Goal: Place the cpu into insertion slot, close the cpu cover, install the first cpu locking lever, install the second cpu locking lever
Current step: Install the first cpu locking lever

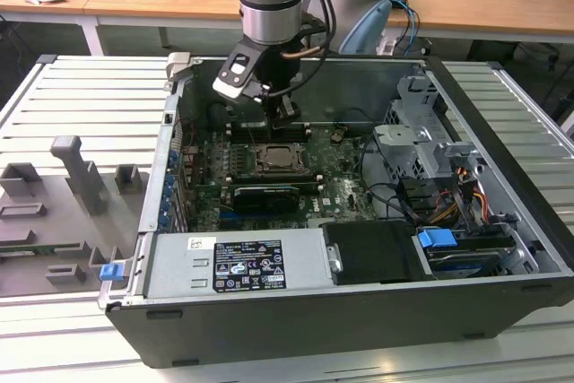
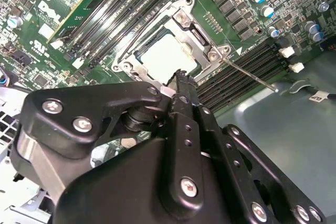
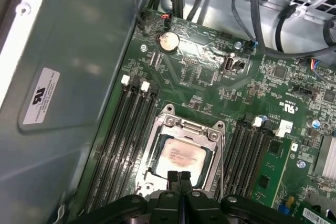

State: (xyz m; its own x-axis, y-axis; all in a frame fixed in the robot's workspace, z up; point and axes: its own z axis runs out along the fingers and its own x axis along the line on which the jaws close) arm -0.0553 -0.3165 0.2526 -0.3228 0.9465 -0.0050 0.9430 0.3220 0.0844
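Gripper (image 3: 179, 178), black, two-fingered: tips pressed together, pinching nothing. Hovers at the near edge of the socket; contact cannot be told.

Just beyond, small pale silver-beige square cpu (image 3: 181, 154): lies flat inside the square metal-rimmed insertion slot (image 3: 169, 113) on the green circuit board (image 3: 199, 77). Thin silver-grey metal frame of the cpu cover (image 3: 151, 156): lies down around the chip, appears closed. Placement and cover judged done.

Thin steel locking lever (image 2: 252, 75): juts out across the long black memory slots (image 2: 252, 59), judged not yet latched. Second lever: cannot be made out.

Farthest out, open dark grey computer case (image 1: 377, 87).
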